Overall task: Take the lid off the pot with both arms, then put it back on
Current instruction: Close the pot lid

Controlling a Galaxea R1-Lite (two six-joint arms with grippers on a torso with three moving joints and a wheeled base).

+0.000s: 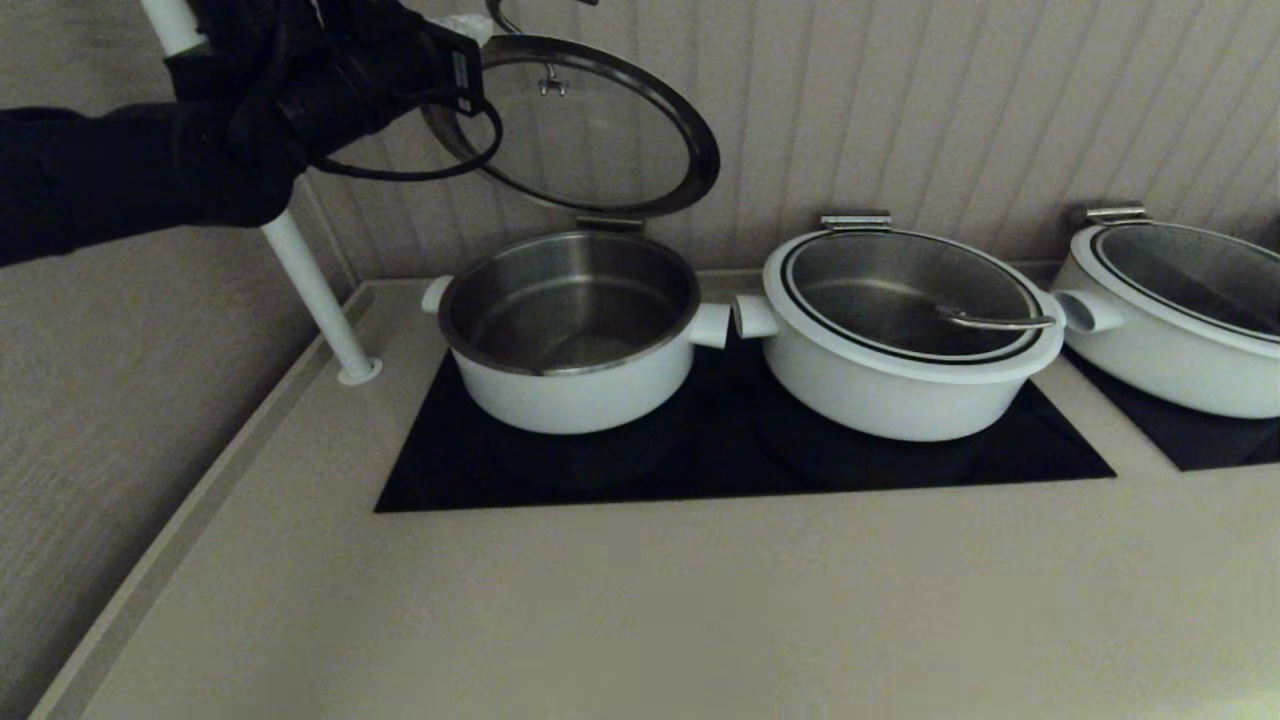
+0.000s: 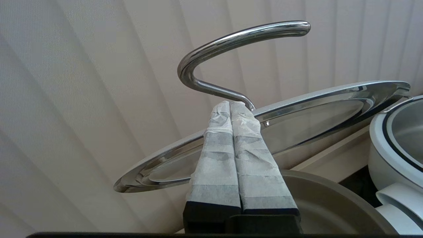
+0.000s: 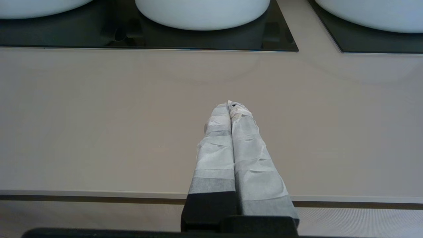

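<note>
The pot (image 1: pixel 570 340) stands open on the left of the black cooktop (image 1: pixel 740 470), its steel inside bare. Its glass lid (image 1: pixel 590 130) is tipped up steeply behind it, the lower edge at the pot's back rim, near the wall. My left gripper (image 1: pixel 468 30) is high up at the lid's upper edge. In the left wrist view this gripper (image 2: pixel 230 104) is shut, fingertips pressed against the foot of the steel wire handle (image 2: pixel 231 36), with the lid (image 2: pixel 314 115) behind them. My right gripper (image 3: pixel 230 105) is shut and empty, low over the counter's front; the head view does not show it.
Two wider white pots with their lids on stand to the right, one in the middle (image 1: pixel 900 340) and one at the far right (image 1: pixel 1180 320). A slanted white pole (image 1: pixel 310 280) rises from the counter's left back corner. The ribbed wall is close behind the pots.
</note>
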